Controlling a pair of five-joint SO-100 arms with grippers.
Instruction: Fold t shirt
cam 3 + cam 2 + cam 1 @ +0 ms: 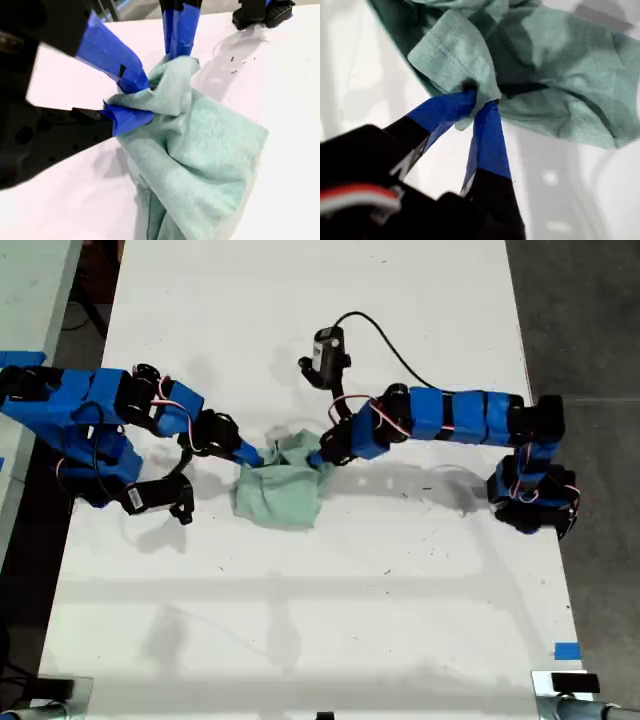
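- My second gripper (250, 455) is reaching in from the exterior view's left, with its arm lying low over the table (400, 620).
- In the second wrist view its blue-taped jaws (135, 102) are pinching a bunched edge of the shirt (210, 150), clamped tight on the cloth.
- The shirt (280, 490) is sitting near the table's middle in the exterior view, between the two grippers. It is a crumpled mint-green heap, with its top edge pulled up and its lower part resting on the table.
- My first gripper (322, 455) is coming in from the exterior view's right and touching the shirt's upper right edge.
- The first wrist view is showing its taped jaws (479, 102) closed on a hemmed fold of the shirt (560, 85), with the rest draping behind.
- The first gripper's tips (177, 52) are also showing in the second wrist view, just beside the pinched bunch.
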